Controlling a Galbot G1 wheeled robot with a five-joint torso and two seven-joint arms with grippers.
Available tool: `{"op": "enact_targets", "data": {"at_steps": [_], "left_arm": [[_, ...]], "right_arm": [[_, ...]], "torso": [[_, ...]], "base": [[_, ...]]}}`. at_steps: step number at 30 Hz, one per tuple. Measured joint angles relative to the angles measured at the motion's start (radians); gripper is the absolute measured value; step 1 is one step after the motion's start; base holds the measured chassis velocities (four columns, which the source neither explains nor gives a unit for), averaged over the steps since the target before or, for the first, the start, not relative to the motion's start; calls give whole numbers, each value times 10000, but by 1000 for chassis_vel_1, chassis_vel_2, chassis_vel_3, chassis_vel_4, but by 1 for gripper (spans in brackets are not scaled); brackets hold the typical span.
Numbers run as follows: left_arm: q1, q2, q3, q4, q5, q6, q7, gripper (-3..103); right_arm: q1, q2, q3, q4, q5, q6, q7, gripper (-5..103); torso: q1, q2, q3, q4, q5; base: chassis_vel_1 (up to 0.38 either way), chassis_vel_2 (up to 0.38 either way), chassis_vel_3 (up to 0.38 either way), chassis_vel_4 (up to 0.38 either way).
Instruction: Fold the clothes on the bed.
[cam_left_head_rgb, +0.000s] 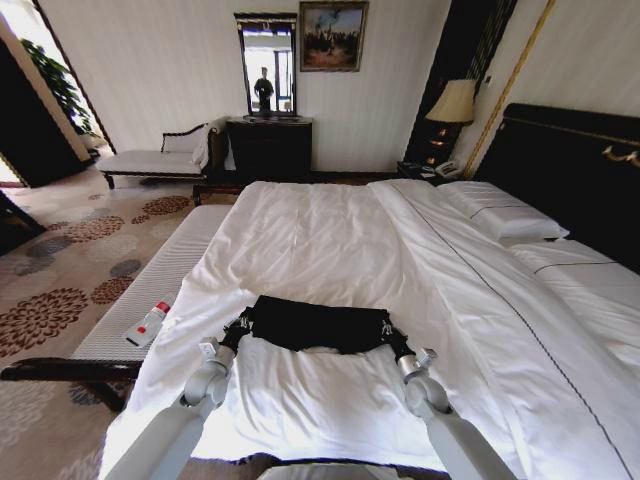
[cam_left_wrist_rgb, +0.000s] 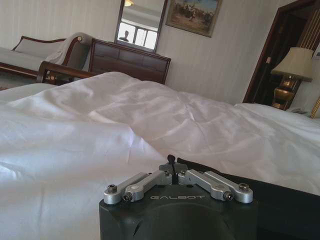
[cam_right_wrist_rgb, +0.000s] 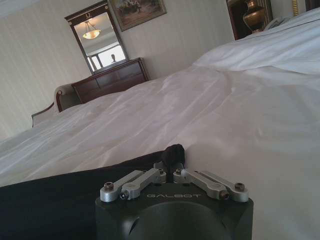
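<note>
The clothes (cam_left_head_rgb: 315, 325) are a black T-shirt lying as a wide, short band across the near part of the bed (cam_left_head_rgb: 330, 230), on its white duvet. My left gripper (cam_left_head_rgb: 243, 325) is shut on the band's left end. My right gripper (cam_left_head_rgb: 386, 328) is shut on its right end. In the left wrist view the left gripper (cam_left_wrist_rgb: 171, 161) has its fingertips pressed together at the edge of the black cloth (cam_left_wrist_rgb: 285, 200). Seen from the right wrist, the right gripper (cam_right_wrist_rgb: 174, 154) pinches a small bunch of the black cloth (cam_right_wrist_rgb: 50, 200).
A narrow white padded bench (cam_left_head_rgb: 150, 290) runs along the bed's left side with a white bottle (cam_left_head_rgb: 148, 324) on it. Pillows (cam_left_head_rgb: 500, 212) and the dark headboard (cam_left_head_rgb: 570, 170) are on the right. A chaise longue (cam_left_head_rgb: 150, 160), dresser (cam_left_head_rgb: 268, 148) and lamp (cam_left_head_rgb: 452, 103) stand by the far wall.
</note>
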Motion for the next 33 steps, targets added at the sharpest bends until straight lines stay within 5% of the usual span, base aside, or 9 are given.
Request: {"op": "enact_targets", "data": {"at_steps": [24, 26, 33], "left_arm": [[334, -116, 35, -184, 358, 52, -369, 0], [550, -50, 17, -355, 610, 142, -514, 1], [1917, 452, -901, -2036, 1027, 163, -357, 33]], "right_arm": [[-785, -94, 180, 763, -282, -202, 197, -2], [-1009, -70, 235, 923, -422, -223, 200, 7], [-1832, -398, 1182, 1631, -14, -243, 341, 33]], "torso": [[1, -3, 1, -7, 1], [2, -3, 0, -3, 1], [0, -3, 0, 0, 5]], "base": [[0, 0, 0, 0], [0, 0, 0, 0], [0, 0, 0, 0]]}}
